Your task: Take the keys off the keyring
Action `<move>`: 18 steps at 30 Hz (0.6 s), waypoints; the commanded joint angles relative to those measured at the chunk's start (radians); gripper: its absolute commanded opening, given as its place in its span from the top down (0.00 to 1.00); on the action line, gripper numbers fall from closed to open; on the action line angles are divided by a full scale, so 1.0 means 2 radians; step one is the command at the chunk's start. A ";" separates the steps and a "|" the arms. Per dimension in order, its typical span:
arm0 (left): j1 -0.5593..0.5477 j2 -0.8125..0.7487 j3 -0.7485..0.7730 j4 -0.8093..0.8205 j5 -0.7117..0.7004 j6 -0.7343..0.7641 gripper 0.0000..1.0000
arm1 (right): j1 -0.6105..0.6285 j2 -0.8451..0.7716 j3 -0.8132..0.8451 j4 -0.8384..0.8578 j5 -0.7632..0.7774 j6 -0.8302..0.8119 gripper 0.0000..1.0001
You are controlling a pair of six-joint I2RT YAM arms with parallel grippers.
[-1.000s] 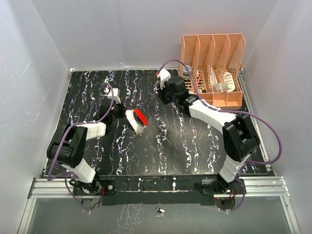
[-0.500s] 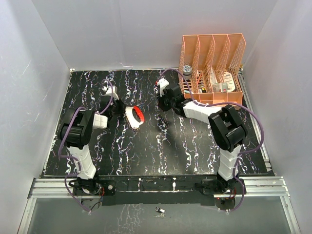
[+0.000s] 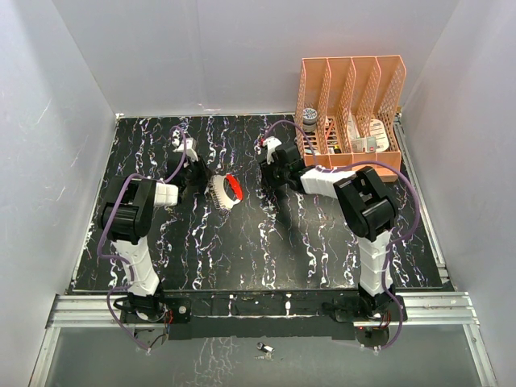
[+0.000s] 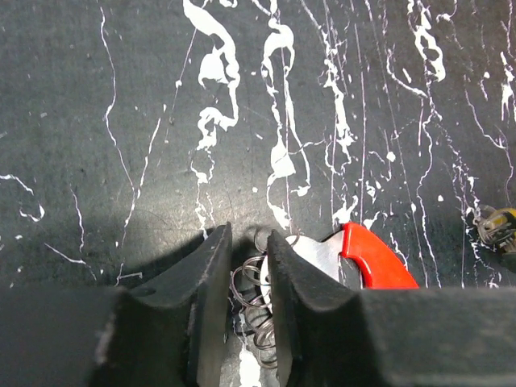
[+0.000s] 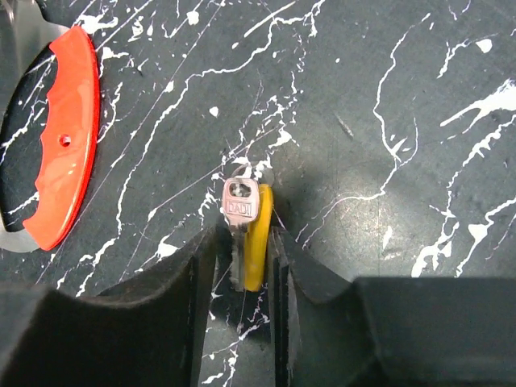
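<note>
Black tabletop (image 3: 242, 258), veined with white like marble, runs out to pale walls (image 3: 81, 64) on three sides in your overhead view. An orange slotted file rack (image 3: 351, 113) fills the back right corner. Your left gripper (image 3: 196, 179) and right gripper (image 3: 272, 165) both sit over the back half of the table, well apart from its side edges, with a broad bare stretch between them and the arm bases. The keyring (image 3: 218, 196), a pale ridged fan shape, lies just beside the left gripper, and its red handle (image 3: 233, 187) curves along its far side.

From your left wrist, two dark moulded fingers (image 4: 211, 282) stand nearly together, opening around thin wire coils of the keyring low in the frame. The keyring's glossy red handle juts out just right of them. Open table spreads ahead. A small yellow-tipped object (image 4: 496, 226) at the right edge is too blurred to name.

From your right wrist, the jaws are opening around the yellow key (image 5: 255, 238), which stands on edge with a squared silver metal piece (image 5: 241, 201) pressed against its left face. The keyring's red handle, long, curved and pierced by a small hole, lies well apart at upper left on pale grey metal. Bare tabletop opens ahead and to the right.
</note>
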 commanded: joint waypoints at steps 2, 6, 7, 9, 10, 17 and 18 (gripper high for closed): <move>0.003 -0.016 0.015 -0.044 -0.002 0.011 0.72 | 0.001 0.008 0.019 0.016 0.004 0.002 0.67; 0.003 -0.032 0.016 -0.063 -0.018 0.023 0.67 | 0.001 -0.002 0.013 0.021 0.010 -0.002 0.61; 0.003 -0.036 0.016 -0.065 -0.020 0.026 0.64 | 0.001 -0.006 0.010 0.025 0.013 -0.004 0.60; 0.003 -0.046 0.016 -0.069 -0.021 0.032 0.55 | 0.001 -0.014 0.005 0.033 0.019 -0.008 0.59; 0.003 -0.051 0.016 -0.070 -0.023 0.034 0.49 | 0.001 -0.018 0.003 0.038 0.022 -0.009 0.59; 0.003 -0.106 0.012 -0.081 -0.039 0.047 0.01 | 0.001 -0.061 0.006 0.051 0.026 -0.019 0.56; 0.003 -0.113 0.012 -0.083 -0.039 0.048 0.01 | 0.001 -0.066 0.008 0.050 0.026 -0.020 0.55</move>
